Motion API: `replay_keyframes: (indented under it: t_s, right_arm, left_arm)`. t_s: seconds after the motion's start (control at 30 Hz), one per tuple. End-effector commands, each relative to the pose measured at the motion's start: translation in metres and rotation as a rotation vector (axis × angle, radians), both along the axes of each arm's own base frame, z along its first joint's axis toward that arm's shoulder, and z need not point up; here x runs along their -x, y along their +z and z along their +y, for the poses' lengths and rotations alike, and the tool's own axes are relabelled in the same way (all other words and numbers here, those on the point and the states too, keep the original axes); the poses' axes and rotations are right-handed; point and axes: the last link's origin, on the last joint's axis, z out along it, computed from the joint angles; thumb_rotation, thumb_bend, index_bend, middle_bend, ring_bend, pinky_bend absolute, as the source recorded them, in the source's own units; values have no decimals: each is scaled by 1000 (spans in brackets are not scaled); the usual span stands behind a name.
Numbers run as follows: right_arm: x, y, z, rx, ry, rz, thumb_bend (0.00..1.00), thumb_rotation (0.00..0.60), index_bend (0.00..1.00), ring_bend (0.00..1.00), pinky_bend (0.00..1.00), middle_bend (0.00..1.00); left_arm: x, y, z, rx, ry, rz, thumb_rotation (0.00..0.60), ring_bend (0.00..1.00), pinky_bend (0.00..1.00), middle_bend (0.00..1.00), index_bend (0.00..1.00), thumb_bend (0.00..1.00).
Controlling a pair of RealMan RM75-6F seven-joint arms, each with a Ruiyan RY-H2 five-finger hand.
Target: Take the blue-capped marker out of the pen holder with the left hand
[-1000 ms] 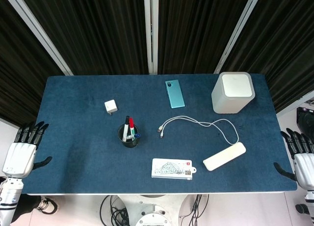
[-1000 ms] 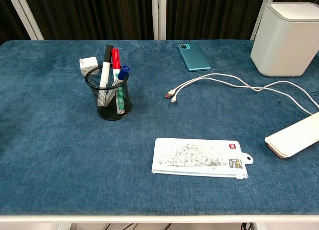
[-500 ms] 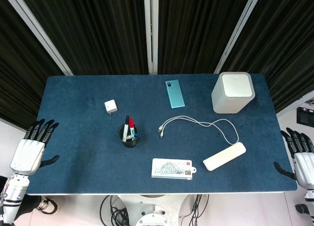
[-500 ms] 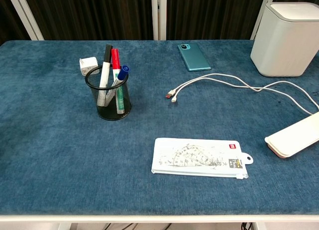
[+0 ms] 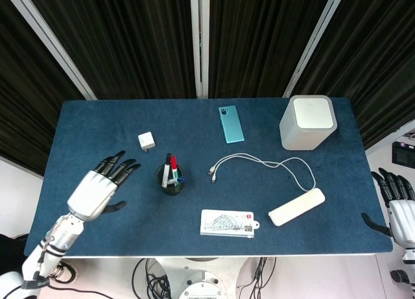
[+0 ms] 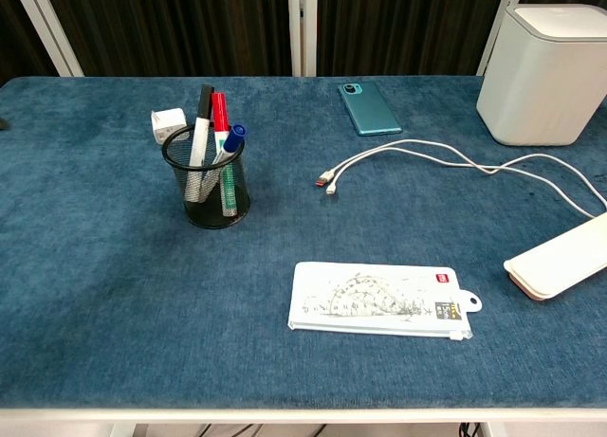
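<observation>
A black mesh pen holder (image 5: pixel 170 180) (image 6: pixel 210 186) stands left of the table's middle. It holds a black-capped, a red-capped and a blue-capped marker (image 6: pixel 232 139) (image 5: pixel 181 179), the blue one leaning to the right. My left hand (image 5: pixel 100 187) hovers over the table to the left of the holder, fingers spread, holding nothing. My right hand (image 5: pixel 397 205) stays off the table's right edge, fingers apart and empty. Neither hand shows clearly in the chest view.
A white charger cube (image 5: pixel 146 141) lies behind the holder. A teal phone (image 5: pixel 230 124), a white box (image 5: pixel 308 121), a white cable (image 5: pixel 259 163), a white case (image 5: pixel 296 207) and a printed pouch (image 5: pixel 226 222) occupy the middle and right.
My left hand has moved from beyond the table's left edge in over the table, toward the pen holder. The right hand has stayed in place.
</observation>
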Motion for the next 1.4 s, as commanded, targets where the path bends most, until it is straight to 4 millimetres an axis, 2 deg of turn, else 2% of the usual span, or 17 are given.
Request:
replay_keyframes:
  t_s: [0.03,0.23,0.37,0.57,0.77,1.07,1.23,1.4]
  right_arm:
    - [0,2,-1,11,3,-4,157,600,0,0,0,0]
    - [2,7,0,31,8,-11,157,600,0,0,0,0]
    - [6,8,0,37,-6,-15,158,600,0,0,0,0]
    - [10,8,-1,34,-18,-17,161,600,0,0,0,0]
    - [13,8,-2,33,-27,-21,163,600,0,0,0,0]
    - [17,8,-2,29,-41,-21,176,600,0,0,0,0]
    - [18,8,-2,26,-41,-26,176,600,0,0,0,0]
    - [17,8,-2,30,-38,-22,176,600,0,0,0,0]
  left_arm:
    - [-43,-26,22,109,-59,9,600,82,225,164,161,122]
    - [-70,-59,43,178,-85,35,600,278,330,391,242,144]
    - [-80,-74,53,193,-83,43,600,360,385,445,259,158]
    - [-86,-89,67,187,-56,52,600,384,425,456,294,169]
    - [-82,-99,76,182,-25,77,600,392,427,462,330,199]
    - [-74,-111,83,185,6,118,600,416,448,473,396,249]
    - [-71,-114,83,170,9,155,600,456,526,495,426,301]
    - [-73,-115,81,182,9,156,600,480,548,510,444,310]
